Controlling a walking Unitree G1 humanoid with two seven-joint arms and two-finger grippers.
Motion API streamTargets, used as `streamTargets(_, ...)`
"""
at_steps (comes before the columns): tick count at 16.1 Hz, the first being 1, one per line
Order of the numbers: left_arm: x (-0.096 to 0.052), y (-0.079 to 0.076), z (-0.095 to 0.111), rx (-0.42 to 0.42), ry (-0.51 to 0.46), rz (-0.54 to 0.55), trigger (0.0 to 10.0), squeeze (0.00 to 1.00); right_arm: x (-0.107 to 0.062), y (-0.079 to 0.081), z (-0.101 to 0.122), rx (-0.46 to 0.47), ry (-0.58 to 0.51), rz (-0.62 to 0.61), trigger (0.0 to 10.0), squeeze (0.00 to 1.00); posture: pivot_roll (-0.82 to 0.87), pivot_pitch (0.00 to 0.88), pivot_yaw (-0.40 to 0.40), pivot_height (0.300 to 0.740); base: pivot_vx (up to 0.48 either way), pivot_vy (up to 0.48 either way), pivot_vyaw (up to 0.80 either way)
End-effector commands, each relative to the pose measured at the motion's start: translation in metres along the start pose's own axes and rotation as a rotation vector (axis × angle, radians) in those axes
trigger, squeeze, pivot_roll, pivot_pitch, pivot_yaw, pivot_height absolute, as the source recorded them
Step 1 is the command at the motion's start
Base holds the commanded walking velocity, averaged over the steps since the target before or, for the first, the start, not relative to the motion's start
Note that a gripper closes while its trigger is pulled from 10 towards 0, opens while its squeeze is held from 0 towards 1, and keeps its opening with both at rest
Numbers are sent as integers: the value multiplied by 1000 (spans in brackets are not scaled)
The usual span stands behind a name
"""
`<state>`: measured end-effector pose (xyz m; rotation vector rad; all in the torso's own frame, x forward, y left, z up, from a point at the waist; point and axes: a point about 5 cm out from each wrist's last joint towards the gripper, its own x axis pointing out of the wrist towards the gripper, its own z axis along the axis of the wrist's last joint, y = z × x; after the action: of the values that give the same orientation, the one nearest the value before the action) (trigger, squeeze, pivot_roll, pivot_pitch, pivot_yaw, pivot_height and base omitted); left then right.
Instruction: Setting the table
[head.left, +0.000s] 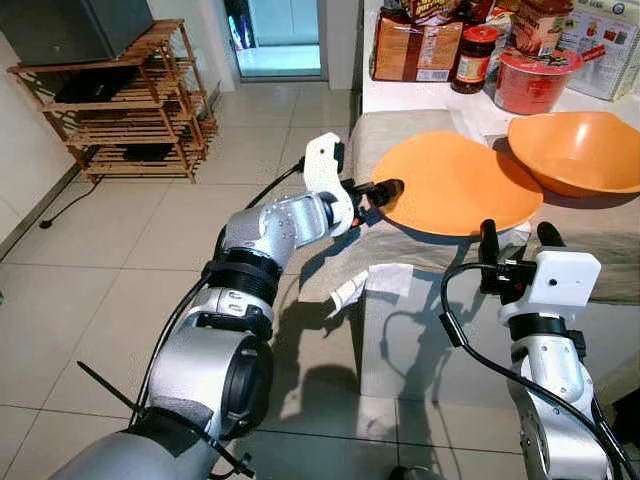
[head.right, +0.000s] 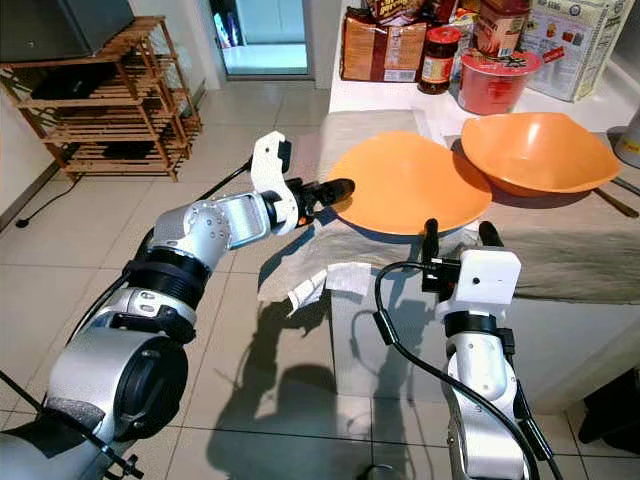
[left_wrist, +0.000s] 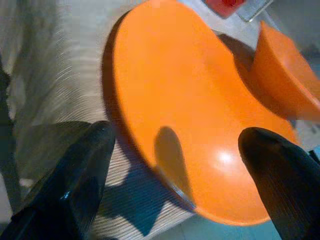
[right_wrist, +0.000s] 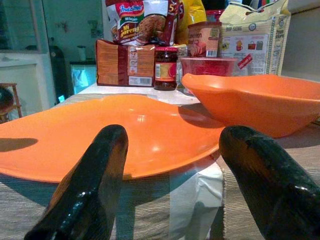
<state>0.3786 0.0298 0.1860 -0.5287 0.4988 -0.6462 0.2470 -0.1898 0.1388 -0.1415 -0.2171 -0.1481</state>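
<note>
Now, left gripper (head.left: 385, 190) fingers spread astride orange plate (head.left: 455, 185) rim, right gripper (head.left: 520, 238) fingers spread above table edge (head.left: 600, 262).

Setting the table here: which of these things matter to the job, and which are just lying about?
For the job:
plate, left claw at its rim
bowl
right claw, open by the table edge

Lying about:
jar
red tub
snack bags
wooden shelf

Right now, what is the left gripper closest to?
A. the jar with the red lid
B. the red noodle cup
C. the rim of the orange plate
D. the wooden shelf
C. The left gripper sits at the near left rim of the orange plate, its open fingers on either side of the rim.
</note>
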Motion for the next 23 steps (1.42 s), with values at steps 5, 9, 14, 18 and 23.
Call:
streamTargets(5,-1,-11,10,-6,-27,-36,10000,0,0,3,-1,1,5,5,10000,0,-108,7,101,740,0,0,0)
streamTargets(9,1,-17,6,-25,-19,-55,10000,0,-1,4,-2,3,10,4,10000,0,-108,13,101,740,0,0,0)
streamTargets(14,1,-17,1,-7,-3,-51,10000,0,-2,5,-3,7,16,0,10000,0,-109,19,105,740,0,0,0)
streamTargets(18,-2,-10,9,43,-46,-3,10000,0,-2,5,-3,8,17,-3,10000,0,-106,24,104,740,0,0,0)
streamTargets(23,-7,1,9,56,-47,36,10000,0,-3,3,-3,7,19,-5,10000,0,-103,26,102,740,0,0,0)
